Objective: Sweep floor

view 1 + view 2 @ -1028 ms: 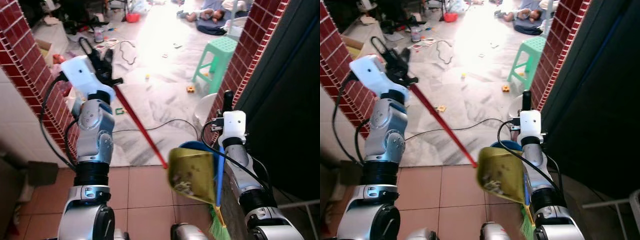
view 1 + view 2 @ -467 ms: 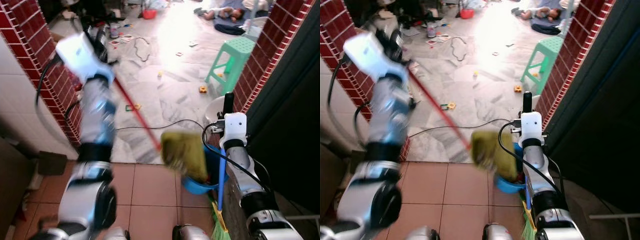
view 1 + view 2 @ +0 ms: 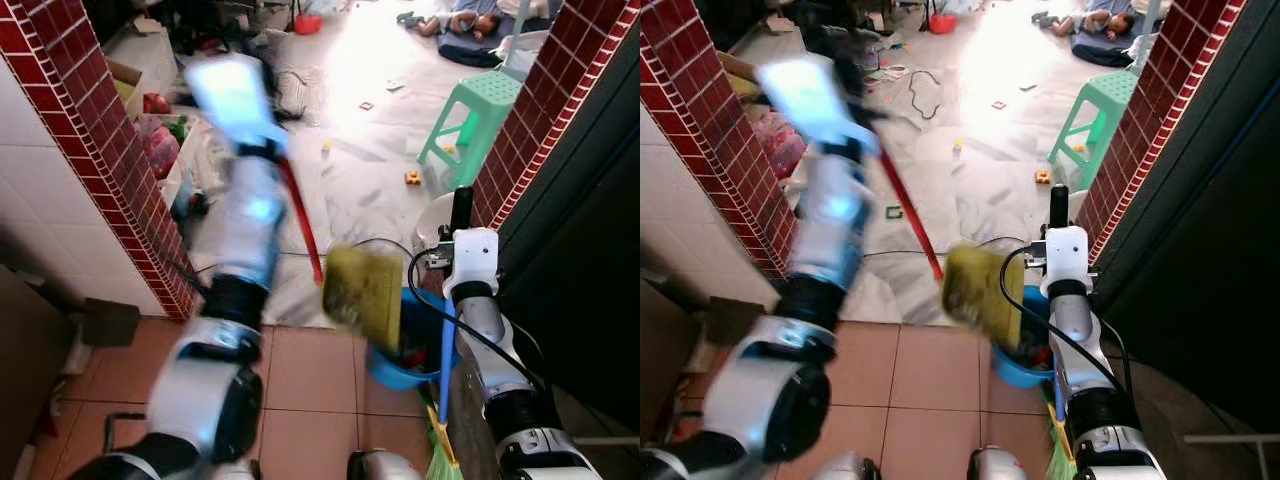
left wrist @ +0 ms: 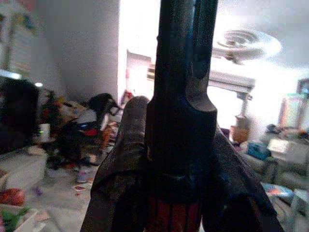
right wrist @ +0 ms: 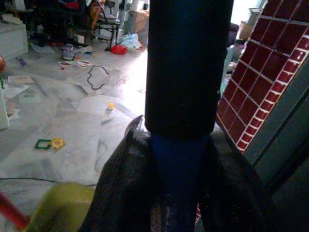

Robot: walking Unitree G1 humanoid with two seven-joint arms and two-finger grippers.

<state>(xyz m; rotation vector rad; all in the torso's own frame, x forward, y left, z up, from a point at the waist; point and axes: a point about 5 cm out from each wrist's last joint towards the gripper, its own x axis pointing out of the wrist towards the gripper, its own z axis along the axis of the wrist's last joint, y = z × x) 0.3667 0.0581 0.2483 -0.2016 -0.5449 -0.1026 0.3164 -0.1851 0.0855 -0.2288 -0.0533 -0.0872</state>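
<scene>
- the left gripper (image 4: 179,159) was clamped on the red handle (image 3: 300,220) of the yellow dustpan (image 3: 362,297), which hung tilted over the blue bin (image 3: 405,352); the arm was blurred with motion.
- the right gripper (image 5: 181,193) was clamped on the blue handle of the broom (image 3: 442,370), its green bristles (image 3: 438,462) low beside the robot.
- to empty well, i'd judge the dustpan's mouth should be well inside the bin's rim and tip slowly, so nothing spills onto the tiles.
- terracotta tiles (image 3: 300,390) lay underfoot; beyond the red brick pillars (image 3: 100,150) was a sunlit marble floor (image 3: 370,170) with a black cable (image 3: 900,252), small toys, a green stool (image 3: 475,105) and clutter.
</scene>
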